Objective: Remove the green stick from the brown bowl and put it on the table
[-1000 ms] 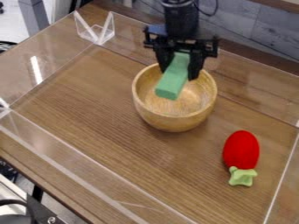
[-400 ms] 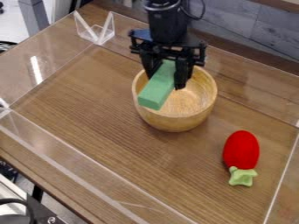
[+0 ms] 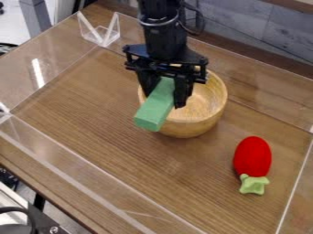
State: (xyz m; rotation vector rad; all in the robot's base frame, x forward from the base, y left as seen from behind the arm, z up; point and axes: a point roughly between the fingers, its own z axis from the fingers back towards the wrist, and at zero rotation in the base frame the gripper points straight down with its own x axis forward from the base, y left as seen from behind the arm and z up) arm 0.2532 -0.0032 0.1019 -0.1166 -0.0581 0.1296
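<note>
Starting nearest the onlooker, bare table lies open between the low clear walls, with only a red strawberry toy off to the right. Above the near-left rim of the brown bowl hangs the green stick, its long axis slanting down and leftward, upper end clamped in the downward-pointing gripper. Free wood directly below and left of the stick offers ample room, judged enough to set it down.

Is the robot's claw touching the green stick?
Touching. The camera view shows the gripper shut on the green stick, whose top sits between the fingers while it hangs over the brown bowl's near rim.
</note>
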